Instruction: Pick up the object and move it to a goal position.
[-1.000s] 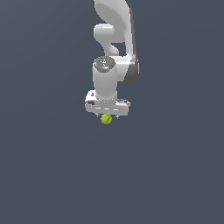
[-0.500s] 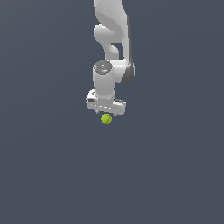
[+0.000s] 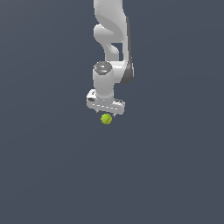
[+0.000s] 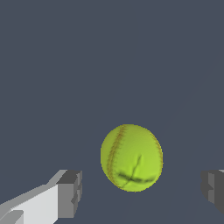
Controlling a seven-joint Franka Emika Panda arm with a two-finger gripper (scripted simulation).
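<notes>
The object, a small yellow-green ball (image 3: 106, 119) with thin reddish seam lines, lies on the dark grey floor directly under my white gripper (image 3: 106, 113). In the wrist view the ball (image 4: 131, 157) sits between the two fingertips (image 4: 70, 192) of my gripper (image 4: 142, 191). There is a visible gap on each side, so the fingers stand around the ball without touching it. The gripper is open. In the exterior view the hand hides the fingers almost fully.
The floor (image 3: 52, 175) is a plain dark grey surface all around. The white arm (image 3: 111, 26) rises straight up from the hand to the frame's top. No other object shows.
The ball has not moved. The hand stays over it, and the arm's upper links have shifted slightly toward the exterior view's left.
</notes>
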